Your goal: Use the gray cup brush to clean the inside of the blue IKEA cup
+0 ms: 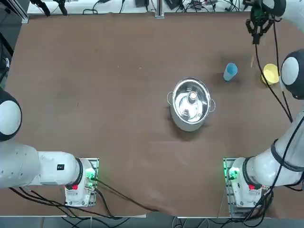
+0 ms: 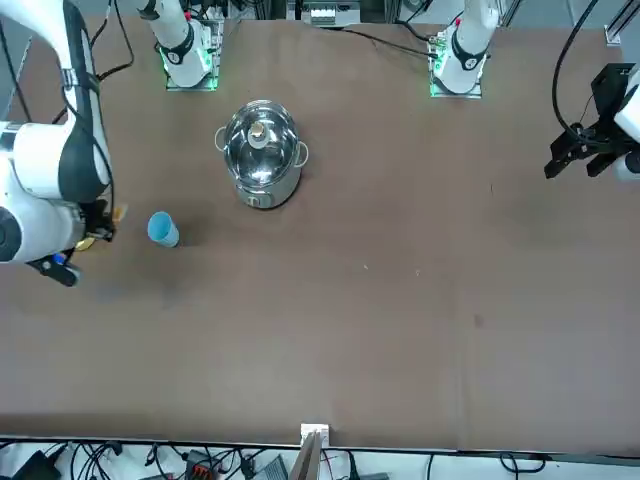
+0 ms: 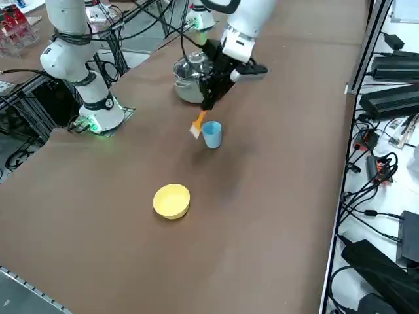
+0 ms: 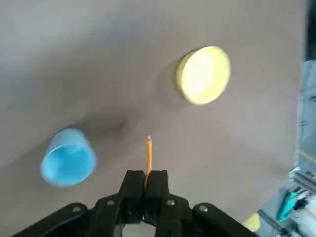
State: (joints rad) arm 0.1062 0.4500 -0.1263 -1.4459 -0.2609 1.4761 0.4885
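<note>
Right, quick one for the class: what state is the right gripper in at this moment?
Right gripper: shut on the gray cup brush, held in the air between the blue IKEA cup and the yellow cup.

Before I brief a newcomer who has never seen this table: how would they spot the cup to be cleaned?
Start at the steel pot mid-table. Toward the right arm's far side stand two small cups; the blue IKEA cup is the one nearer the pot. It is light blue, its neighbour yellow.

Right arm (image 1: 280, 156): glossy white rounded links, black cables, green-lit base. Right gripper (image 4: 146, 183): black fingers, silver screws.
</note>
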